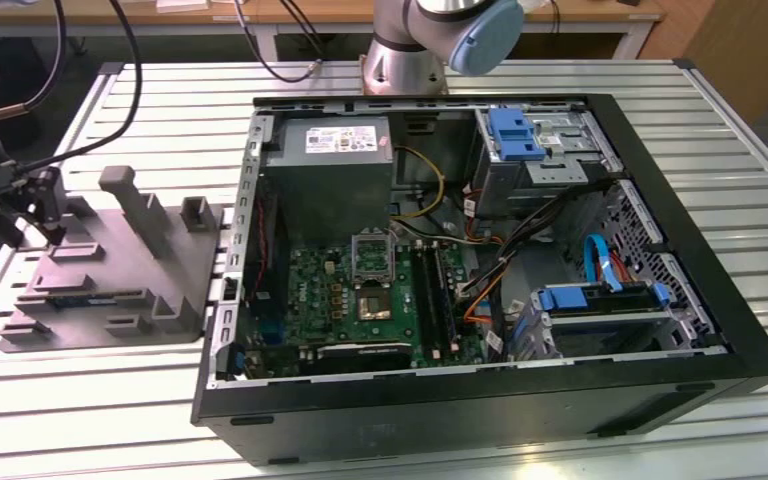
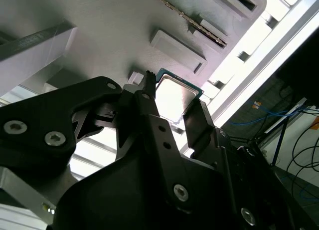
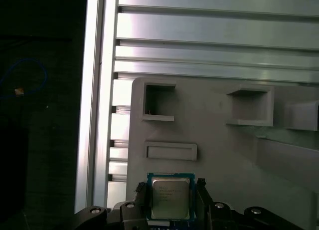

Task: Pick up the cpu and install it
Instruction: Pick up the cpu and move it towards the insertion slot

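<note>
Gripper [image 3: 171, 187] pinched on the cpu [image 3: 170, 197] by two opposite edges, at the fixture [image 3: 224, 155] edge beside the table [image 3: 199, 50] rim. Hold is judged thin: the cpu could be tilted or dropped if carried unevenly.

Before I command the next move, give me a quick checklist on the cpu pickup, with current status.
1. Gripper centred over the cpu: ok, in both wrist views.
2. Cpu raised clear of the grey fixture: ok.
3. Secure hold on the cpu: cannot tell.
4. Computer case open on top: ok.
5. Socket on the motherboard uncovered: looks ok; its metal frame appears folded back in the exterior view.
</note>
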You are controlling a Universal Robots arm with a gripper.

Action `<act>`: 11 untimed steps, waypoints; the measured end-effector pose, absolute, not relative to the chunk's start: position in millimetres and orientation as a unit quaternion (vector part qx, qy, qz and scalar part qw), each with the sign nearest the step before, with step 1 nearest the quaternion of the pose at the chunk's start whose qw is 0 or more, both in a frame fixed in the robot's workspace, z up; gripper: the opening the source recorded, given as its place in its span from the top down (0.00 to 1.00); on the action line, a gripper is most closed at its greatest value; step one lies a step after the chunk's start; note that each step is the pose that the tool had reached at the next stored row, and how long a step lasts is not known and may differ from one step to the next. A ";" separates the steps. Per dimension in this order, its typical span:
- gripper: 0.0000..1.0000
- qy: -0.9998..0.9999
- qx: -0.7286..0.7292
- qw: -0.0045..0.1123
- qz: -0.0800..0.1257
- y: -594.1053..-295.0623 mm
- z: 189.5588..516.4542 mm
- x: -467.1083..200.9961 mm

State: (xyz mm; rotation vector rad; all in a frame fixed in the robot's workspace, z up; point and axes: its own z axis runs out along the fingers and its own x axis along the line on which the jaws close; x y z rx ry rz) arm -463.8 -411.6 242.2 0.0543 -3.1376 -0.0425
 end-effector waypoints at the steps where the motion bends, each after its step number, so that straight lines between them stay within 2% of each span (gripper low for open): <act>1: 0.53 -1.000 0.017 0.002 -0.014 -411.7 242.5 -463.8; 11: 0.53 -1.000 0.017 0.002 -0.014 -411.6 245.1 -463.8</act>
